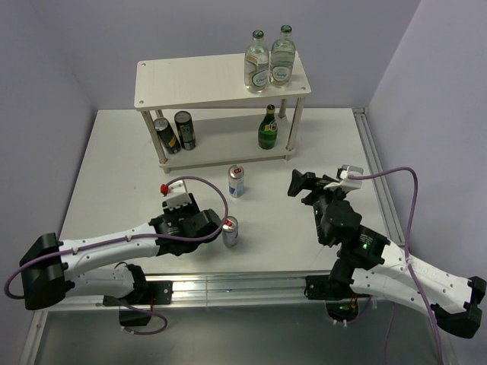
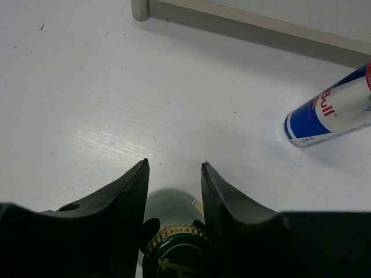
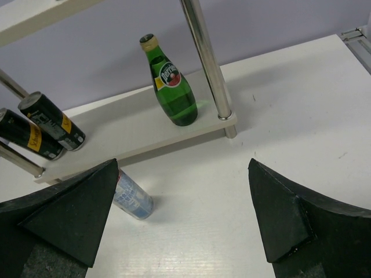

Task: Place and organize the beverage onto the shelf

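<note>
One clear bottle [image 2: 171, 204], base toward the shelf [image 1: 205, 80], lies pinched in the left hand [image 2: 174, 163]; right hand [image 3: 183, 162] wide.

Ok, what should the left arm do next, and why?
Probably lift straight up: the left pincer looks closed on the clear bottle near its cap, and its twins stand on the shelf, top tier, with room beside them.

Two clear bottles [image 1: 257, 65] stand on the shelf's [image 1: 190, 80] top board, right end.

A clear bottle [image 2: 169, 204] with gold-edged cap [image 2: 174, 234], blue-silver can [image 2: 333, 110] lettered red, black-and-yellow cans [image 3: 53, 120], pale shelf [image 1: 205, 80].
</note>
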`<state>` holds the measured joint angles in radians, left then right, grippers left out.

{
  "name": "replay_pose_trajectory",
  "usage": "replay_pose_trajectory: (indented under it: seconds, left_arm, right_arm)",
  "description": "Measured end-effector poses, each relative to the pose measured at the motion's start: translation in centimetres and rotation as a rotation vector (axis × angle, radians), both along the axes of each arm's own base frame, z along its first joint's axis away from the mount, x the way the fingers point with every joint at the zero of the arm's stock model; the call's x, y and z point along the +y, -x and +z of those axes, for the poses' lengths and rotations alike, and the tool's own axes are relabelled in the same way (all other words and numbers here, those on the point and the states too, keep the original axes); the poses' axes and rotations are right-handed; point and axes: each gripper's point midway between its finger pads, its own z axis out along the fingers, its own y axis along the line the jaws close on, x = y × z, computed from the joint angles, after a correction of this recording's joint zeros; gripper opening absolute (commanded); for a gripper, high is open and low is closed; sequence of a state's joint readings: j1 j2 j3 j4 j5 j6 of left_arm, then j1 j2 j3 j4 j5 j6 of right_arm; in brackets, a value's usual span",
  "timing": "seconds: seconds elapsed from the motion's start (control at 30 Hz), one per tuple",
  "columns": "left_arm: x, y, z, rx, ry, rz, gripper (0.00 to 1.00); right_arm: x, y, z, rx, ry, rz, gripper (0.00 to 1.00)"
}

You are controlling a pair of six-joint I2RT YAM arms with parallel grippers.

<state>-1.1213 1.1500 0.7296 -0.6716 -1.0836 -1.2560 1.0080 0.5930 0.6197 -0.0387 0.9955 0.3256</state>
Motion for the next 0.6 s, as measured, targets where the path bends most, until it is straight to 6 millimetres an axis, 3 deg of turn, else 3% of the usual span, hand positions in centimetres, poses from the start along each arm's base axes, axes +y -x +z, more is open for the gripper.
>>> replay_pose_trajectory:
  seconds: [0.17, 0.47, 0.6]
  left_arm:
    - [-0.2, -0.1, 0.0, -0.006, -0.019, 0.011, 0.01]
    - [-0.8, -0.3, 0.5, 0.023, -0.076, 0.01, 0.0]
    - [-2.0, -1.1, 1.9, 0.015, -0.106, -0.027, 0.0]
  right_arm:
    - [-0.1, 0.0, -0.3, 0.004, 0.007, -0.004, 1.0]
    - [-0.1, 0.0, -0.3, 0.003, 0.006, -0.007, 1.0]
    - [-0.2, 0.0, -0.5, 0.004, 0.007, -0.007, 1.0]
